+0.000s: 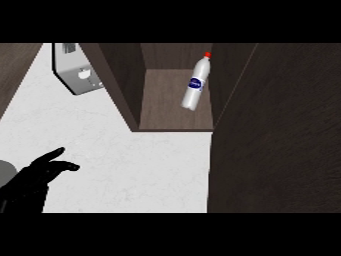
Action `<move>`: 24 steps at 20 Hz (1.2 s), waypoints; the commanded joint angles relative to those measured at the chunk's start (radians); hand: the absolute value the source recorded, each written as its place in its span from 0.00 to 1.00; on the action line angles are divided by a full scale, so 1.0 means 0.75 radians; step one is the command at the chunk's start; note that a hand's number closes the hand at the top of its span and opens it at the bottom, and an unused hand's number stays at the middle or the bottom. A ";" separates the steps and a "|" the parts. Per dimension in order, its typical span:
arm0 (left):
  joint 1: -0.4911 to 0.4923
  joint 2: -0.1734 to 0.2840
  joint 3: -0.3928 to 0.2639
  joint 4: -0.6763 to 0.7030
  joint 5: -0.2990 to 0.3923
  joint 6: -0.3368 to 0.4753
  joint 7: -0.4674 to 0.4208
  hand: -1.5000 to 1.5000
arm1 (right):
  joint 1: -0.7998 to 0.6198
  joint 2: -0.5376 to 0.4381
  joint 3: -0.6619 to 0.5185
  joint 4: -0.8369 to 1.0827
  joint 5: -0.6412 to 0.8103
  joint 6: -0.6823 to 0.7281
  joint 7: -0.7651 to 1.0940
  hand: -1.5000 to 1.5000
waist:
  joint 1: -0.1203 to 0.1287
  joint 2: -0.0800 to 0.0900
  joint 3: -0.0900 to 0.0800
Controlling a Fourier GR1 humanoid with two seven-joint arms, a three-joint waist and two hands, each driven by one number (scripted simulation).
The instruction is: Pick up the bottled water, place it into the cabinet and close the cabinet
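The water bottle (194,85), clear with a red cap and a blue label, stands inside the open dark wooden cabinet (174,117), on its shelf towards the right wall. The cabinet's door (291,135) is swung out and fills the right side of the view. My left hand (33,182) shows at the lower left above the white counter, its fingers relaxed and spread, holding nothing. It is far from the bottle. My right hand shows nowhere.
A grey metal appliance (75,70) stands on the white counter (129,160) to the left of the cabinet. A dark wood panel (3,80) runs along the upper left edge.
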 commanded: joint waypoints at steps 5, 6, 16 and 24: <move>0.122 0.151 0.191 -0.058 0.109 -0.108 -0.026 0.00 | -0.049 -0.035 0.105 -0.402 0.202 -0.031 0.133 1.00 | 0.028 -0.008 -0.007; 0.141 0.150 0.189 -0.073 0.118 -0.105 -0.021 0.00 | -0.061 -0.033 0.134 -0.406 0.211 -0.048 0.151 1.00 | 0.029 -0.006 -0.006; 0.277 0.238 0.305 -0.087 0.212 -0.231 -0.048 0.00 | -0.295 -0.117 0.324 -0.362 0.252 -0.072 0.278 1.00 | 0.060 -0.027 -0.018; 0.366 0.304 0.386 -0.078 0.261 -0.321 -0.058 0.00 | -0.506 -0.096 0.521 -0.283 0.243 -0.236 0.394 1.00 | 0.082 -0.033 -0.022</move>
